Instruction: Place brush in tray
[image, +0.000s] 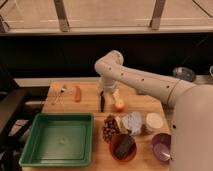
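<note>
The slim black brush (102, 104) lies on the wooden table, its handle pointing toward the front edge. My gripper (103, 94) hangs right over the brush's far end, fingers pointing down and open, with the brush still flat on the wood. The white arm reaches in from the right. The large green tray (60, 117) sits at the front left of the table, below and to the left of the brush, with nothing in it.
An orange-red stick (77, 93) and a small metal utensil (60, 91) lie left of the brush. A small orange fruit (119, 105) sits just right of it. Dark grapes (109, 128), a bluish bag (132, 122), a white cup (154, 121), a brown bowl (123, 147) and a purple bowl (161, 146) crowd the front right.
</note>
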